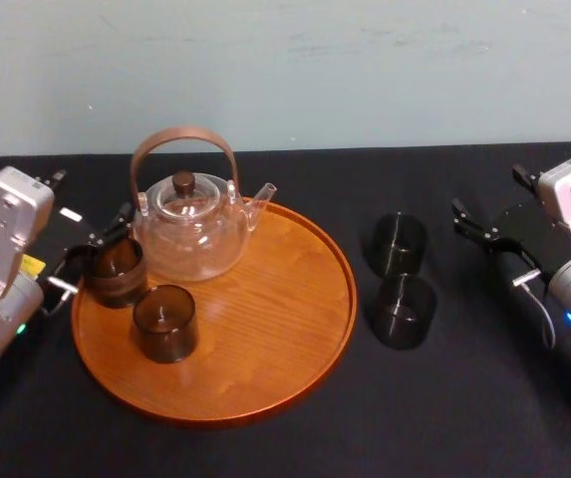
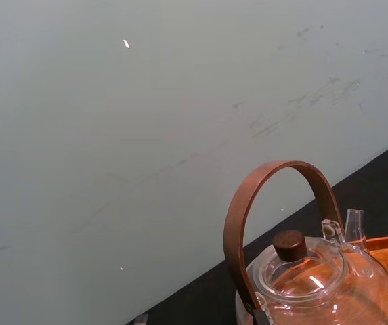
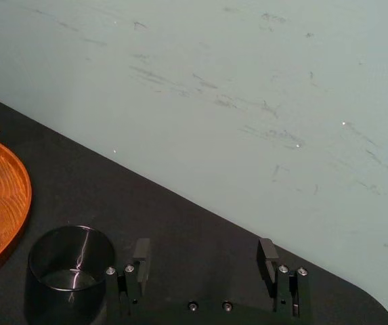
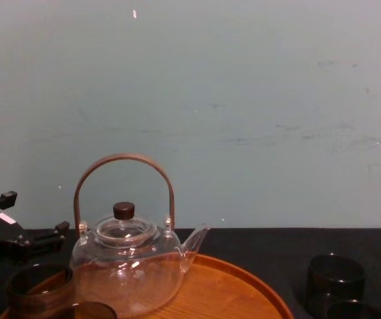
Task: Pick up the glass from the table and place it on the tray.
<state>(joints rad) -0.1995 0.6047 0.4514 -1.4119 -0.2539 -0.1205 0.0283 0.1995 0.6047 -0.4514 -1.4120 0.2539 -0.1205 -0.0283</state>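
Observation:
The round orange-brown tray (image 1: 295,329) lies left of centre and carries a glass teapot (image 1: 187,231). Two dark glasses stand on it: one (image 1: 116,271) at its left rim, one (image 1: 165,322) nearer the front. My left gripper (image 1: 94,254) is open at that rim, its fingers spread just above and behind the rim glass (image 4: 38,284). Two more dark glasses stand on the black table right of the tray, a far one (image 1: 398,242) and a near one (image 1: 403,310). My right gripper (image 1: 476,225) is open just right of the far glass (image 3: 68,267), with nothing between its fingers (image 3: 141,254).
The teapot (image 4: 127,266) has a tall brown hoop handle (image 4: 124,159) and its spout points right. A pale wall closes off the table's far edge. Bare black tabletop (image 1: 444,408) lies in front of the right-hand glasses.

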